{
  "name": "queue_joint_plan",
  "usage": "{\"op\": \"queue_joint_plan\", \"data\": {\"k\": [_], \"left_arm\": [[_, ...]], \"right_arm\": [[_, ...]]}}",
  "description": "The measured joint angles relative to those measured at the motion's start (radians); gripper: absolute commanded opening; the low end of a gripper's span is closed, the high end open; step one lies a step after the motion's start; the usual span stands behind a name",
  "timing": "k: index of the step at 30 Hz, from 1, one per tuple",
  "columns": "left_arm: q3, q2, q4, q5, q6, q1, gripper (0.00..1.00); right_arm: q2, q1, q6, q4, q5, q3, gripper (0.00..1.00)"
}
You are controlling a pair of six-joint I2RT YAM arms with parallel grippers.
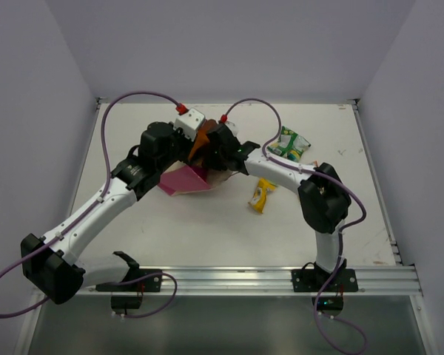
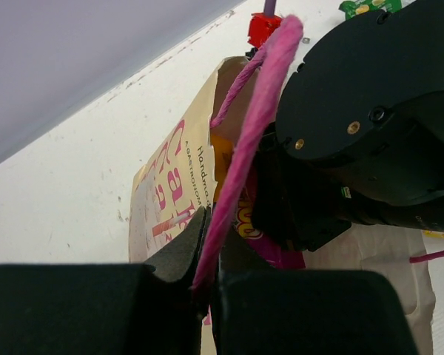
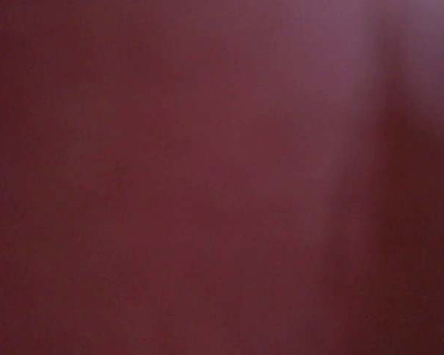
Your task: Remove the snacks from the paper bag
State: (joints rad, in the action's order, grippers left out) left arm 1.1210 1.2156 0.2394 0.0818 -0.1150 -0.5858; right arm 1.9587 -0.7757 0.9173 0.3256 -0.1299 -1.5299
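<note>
Robotics lab, built as test cell. White counter [image 1: 177, 229] boxed in on three sides by plain pale walls [image 1: 229, 44] — bare enclosure, flat even light. Two white-and-black robot arms, left arm [image 1: 96, 211] and right arm [image 1: 277, 168], bolted side by side to slotted aluminium rail [image 1: 244, 277] along near edge. Purple cables [image 1: 133, 97] loop loose from arms, red connectors [image 1: 182, 109] near wrists. Counter surface scuffed, faint dark marks — working bench wear. Metal frame strip [image 1: 376, 185] edges counter on right.
</note>
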Motion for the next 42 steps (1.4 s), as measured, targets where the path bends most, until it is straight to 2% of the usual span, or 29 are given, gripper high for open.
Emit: {"op": "queue_joint_plan", "data": {"k": [1,10,17,23,31,38,42], "left_arm": [[0.0,0.0,0.003,0.001,0.0,0.0,0.0],[0.0,0.0,0.003,0.072,0.0,0.0,0.0],[0.025,0.048,0.025,0.213,0.001,0.0,0.0],[0.055,0.058,0.013,0.241,0.009,-0.002,0.0],[0.053,0.029,-0.012,0.219,0.026,-0.005,0.0],[0.0,-0.026,-0.001,0.126,0.026,-0.004,0.0],[-0.018,-0.031,0.01,0.098,0.026,0.001,0.0]], "right_arm": [[0.002,0.0,-0.003,-0.003,0.002,-0.005,0.0],[-0.021,0.003,-0.129,0.016,0.017,-0.033,0.0],[-0.04,0.004,-0.253,0.191,0.017,-0.216,0.0],[-0.05,0.01,-0.321,0.274,0.017,-0.323,0.0],[-0.058,0.011,-0.366,0.252,0.041,-0.322,0.0],[-0.053,0.012,-0.389,0.102,0.12,-0.183,0.0],[-0.023,0.01,-0.387,0.04,0.159,-0.17,0.0]]}}
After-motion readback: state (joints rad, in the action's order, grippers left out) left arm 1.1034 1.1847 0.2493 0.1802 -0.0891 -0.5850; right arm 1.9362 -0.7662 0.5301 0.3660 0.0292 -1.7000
